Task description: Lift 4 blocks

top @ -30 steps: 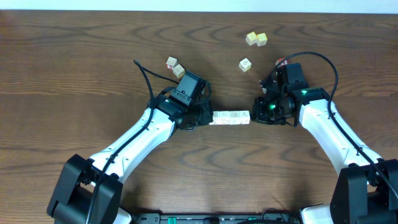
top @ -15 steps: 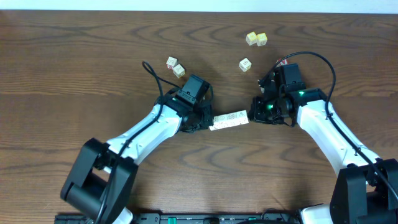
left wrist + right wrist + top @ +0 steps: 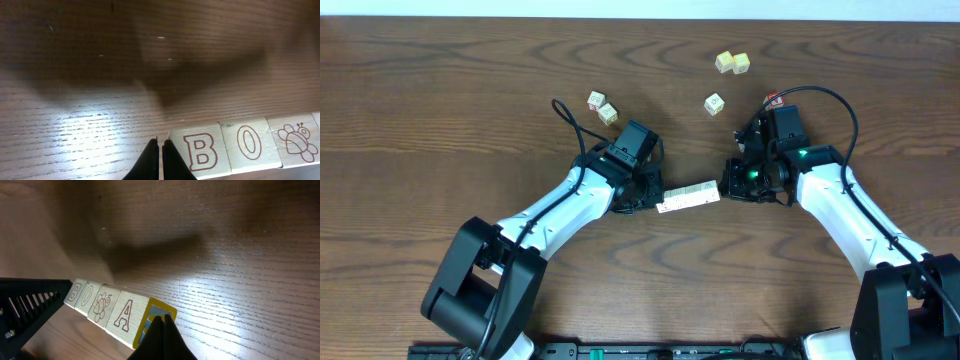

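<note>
Pinching is done end-on: the 4 blocks (image 3: pixel 688 194) are lined up as 1 row (B, O, bee, A) and squeezed between the left gripper (image 3: pixel 656 200) and the right gripper (image 3: pixel 724 187), mid-desk (image 3: pixel 440 130). The row is seen slanted in the overhead view, left end nearer the robot. Whether it is clear of the desk cannot be told. The lift is judged barely begun, and the raise itself is left. Both grippers are fully closed, with nothing clasped between the fingers. The closed tips are only pressed against the row's ends, left on the B block, right at the A end. 6 loose cubes (image 3: pixel 714 103) are left untouched farther back.
</note>
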Robot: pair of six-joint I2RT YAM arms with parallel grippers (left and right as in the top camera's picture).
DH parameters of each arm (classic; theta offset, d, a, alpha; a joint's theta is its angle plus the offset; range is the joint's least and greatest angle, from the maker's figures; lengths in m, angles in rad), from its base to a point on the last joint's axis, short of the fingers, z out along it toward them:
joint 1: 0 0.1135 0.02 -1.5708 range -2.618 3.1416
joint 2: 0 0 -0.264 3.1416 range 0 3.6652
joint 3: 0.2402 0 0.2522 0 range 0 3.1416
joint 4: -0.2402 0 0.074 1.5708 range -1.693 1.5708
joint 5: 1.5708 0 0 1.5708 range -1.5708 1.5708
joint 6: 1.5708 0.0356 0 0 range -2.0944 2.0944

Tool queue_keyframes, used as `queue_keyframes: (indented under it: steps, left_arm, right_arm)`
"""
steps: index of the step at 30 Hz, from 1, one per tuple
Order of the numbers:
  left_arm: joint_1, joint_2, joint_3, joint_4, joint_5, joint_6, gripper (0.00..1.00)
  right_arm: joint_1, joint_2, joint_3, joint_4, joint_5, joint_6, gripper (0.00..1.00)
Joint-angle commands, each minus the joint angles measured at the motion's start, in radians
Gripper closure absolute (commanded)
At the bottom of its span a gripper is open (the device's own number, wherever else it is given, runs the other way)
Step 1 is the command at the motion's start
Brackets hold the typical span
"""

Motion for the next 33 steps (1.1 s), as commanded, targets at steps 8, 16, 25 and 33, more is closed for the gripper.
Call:
queue_keyframes:
  steps: [8, 16, 25, 33]
  left_arm:
    - [-0.073, -0.01, 0.032, 0.062, 0.11, -0.017, 0.93]
    - [-0.074, 0.018, 0.032, 0.062, 0.111, -0.017, 0.93]
    - [-0.077, 0.034, 0.032, 0.062, 0.11, -0.016, 0.93]
    - [-0.078, 0.035, 0.032, 0.062, 0.11, -0.016, 0.93]
  right_arm:
    - [0.045, 0.002, -0.03, 0.015, -0.155, 0.014, 0.99]
    - [0.045, 0.002, -0.069, 0.055, -0.147, 0.025, 0.99]
    - [0.045, 0.002, -0.095, 0.093, -0.144, 0.025, 0.99]
    - [0.045, 0.002, -0.126, 0.129, -0.14, 0.044, 0.99]
